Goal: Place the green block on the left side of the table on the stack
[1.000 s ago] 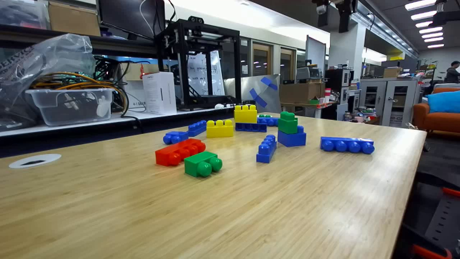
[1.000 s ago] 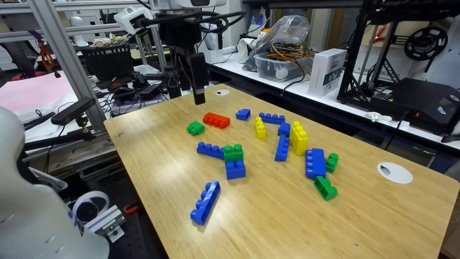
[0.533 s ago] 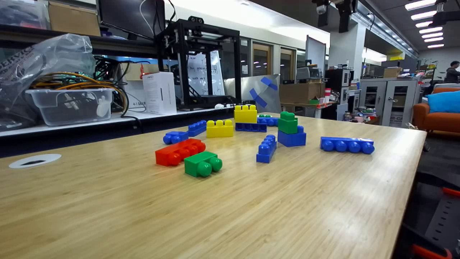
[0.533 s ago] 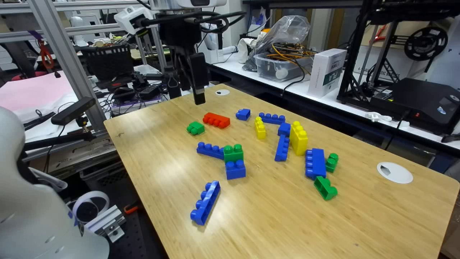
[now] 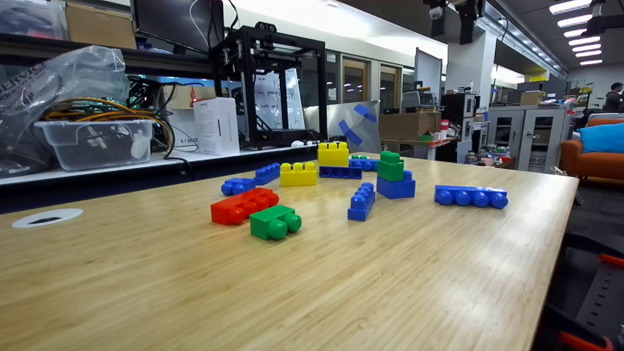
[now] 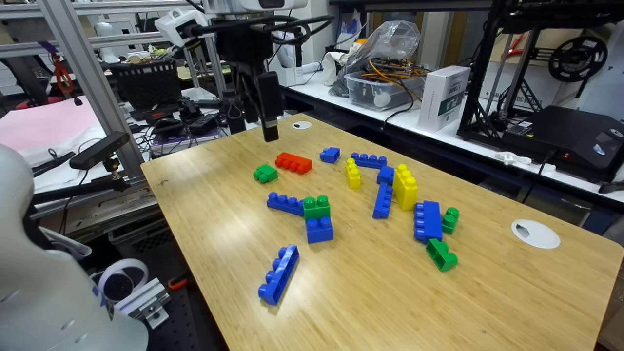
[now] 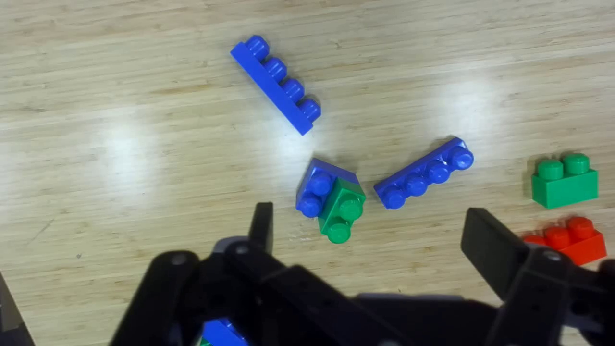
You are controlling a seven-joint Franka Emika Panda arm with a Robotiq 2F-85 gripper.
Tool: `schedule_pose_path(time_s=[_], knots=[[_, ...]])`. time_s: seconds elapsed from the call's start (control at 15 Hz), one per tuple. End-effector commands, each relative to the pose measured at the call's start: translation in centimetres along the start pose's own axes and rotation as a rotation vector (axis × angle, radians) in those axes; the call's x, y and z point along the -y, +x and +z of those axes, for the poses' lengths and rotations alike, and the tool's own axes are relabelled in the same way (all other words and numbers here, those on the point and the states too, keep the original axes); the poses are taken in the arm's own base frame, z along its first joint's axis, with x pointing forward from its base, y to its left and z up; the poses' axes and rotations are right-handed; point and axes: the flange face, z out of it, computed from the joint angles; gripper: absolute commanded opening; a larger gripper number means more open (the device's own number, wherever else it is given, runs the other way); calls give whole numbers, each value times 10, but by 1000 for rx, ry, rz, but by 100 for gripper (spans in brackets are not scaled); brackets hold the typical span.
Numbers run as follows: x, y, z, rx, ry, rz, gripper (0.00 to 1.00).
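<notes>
Here gripper (image 7: 370, 215) spread apart | glare-lit, grained table (image 5: 312, 287) bears green block (image 5: 271, 222) | orange sofa (image 5: 595, 164) beyond

Ceiling lights (image 5: 575, 20) blaze, white glare splashes the table (image 7: 129, 149), a soft shadow hugs the green block (image 7: 565, 190), the gripper (image 7: 372, 230) slightly blurred!

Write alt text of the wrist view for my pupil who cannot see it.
Open, empty gripper above a wooden table. Near the centre stands the stack, a green brick on a blue brick; at far right lie the green block and a partly hidden red brick.
</notes>
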Motion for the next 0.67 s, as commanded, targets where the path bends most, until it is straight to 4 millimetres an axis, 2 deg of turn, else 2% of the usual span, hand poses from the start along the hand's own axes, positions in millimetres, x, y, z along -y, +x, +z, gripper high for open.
schedule_pose_path(time_s=[0.0, 0.27, 0.6], knots=[[6, 6, 7, 15, 24, -13, 100], [29, 18, 22, 14, 47, -48, 100], [70, 38, 44, -4, 53, -103, 100]])
